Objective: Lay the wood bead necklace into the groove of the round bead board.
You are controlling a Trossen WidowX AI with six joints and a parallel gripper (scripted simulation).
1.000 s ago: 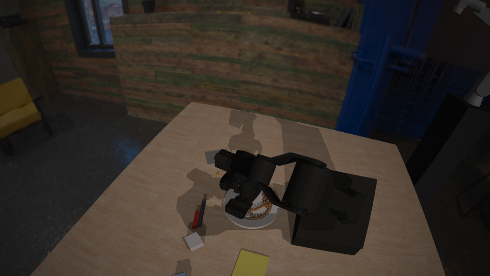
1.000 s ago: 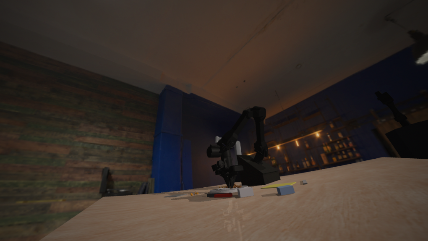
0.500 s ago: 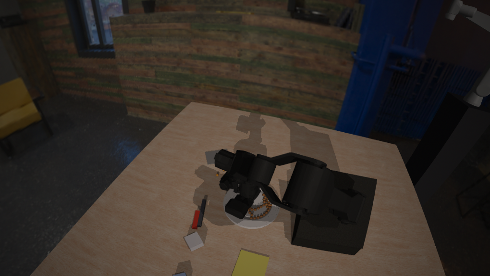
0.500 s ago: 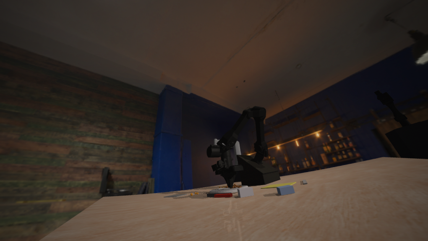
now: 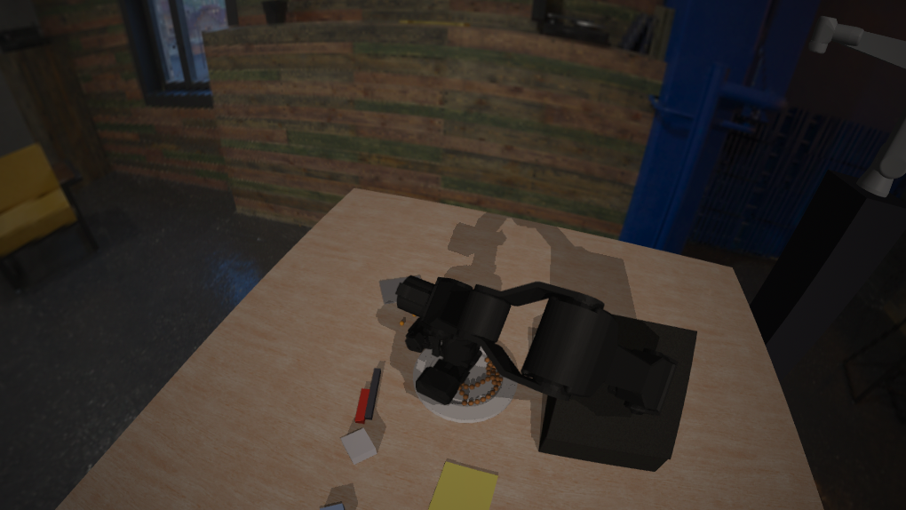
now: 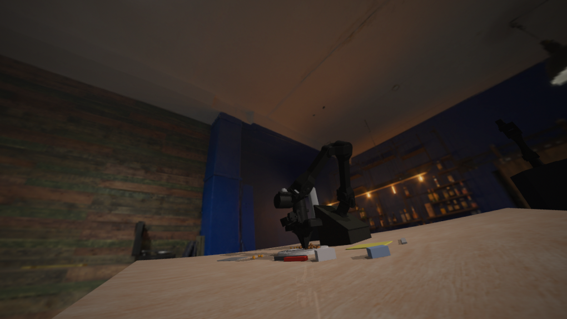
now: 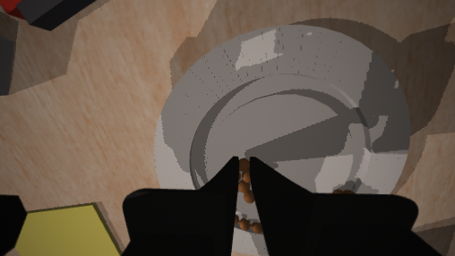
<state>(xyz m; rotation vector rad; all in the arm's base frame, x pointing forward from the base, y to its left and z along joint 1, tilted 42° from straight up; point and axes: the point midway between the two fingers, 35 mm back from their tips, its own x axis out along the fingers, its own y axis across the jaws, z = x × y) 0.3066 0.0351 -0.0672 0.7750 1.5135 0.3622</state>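
The round white bead board (image 5: 473,413) (image 6: 290,251) (image 7: 287,49) lies on the table in front of the arm's base. The wood bead necklace (image 5: 482,386) (image 7: 244,181) lies bunched on the board's near side, partly in the groove. My gripper (image 7: 244,162) (image 6: 305,245) points straight down onto the board, and its fingers are shut on a strand of the necklace's brown beads. In the top view the wrist hides the fingertips and part of the board.
A red and dark bar (image 5: 363,403) (image 6: 295,258) and a grey block (image 5: 359,445) (image 6: 324,254) lie left of the board. A yellow sheet (image 5: 464,487) (image 7: 63,230) and a blue block (image 6: 377,250) lie nearer the front. The arm's black base (image 5: 614,405) stands right of the board.
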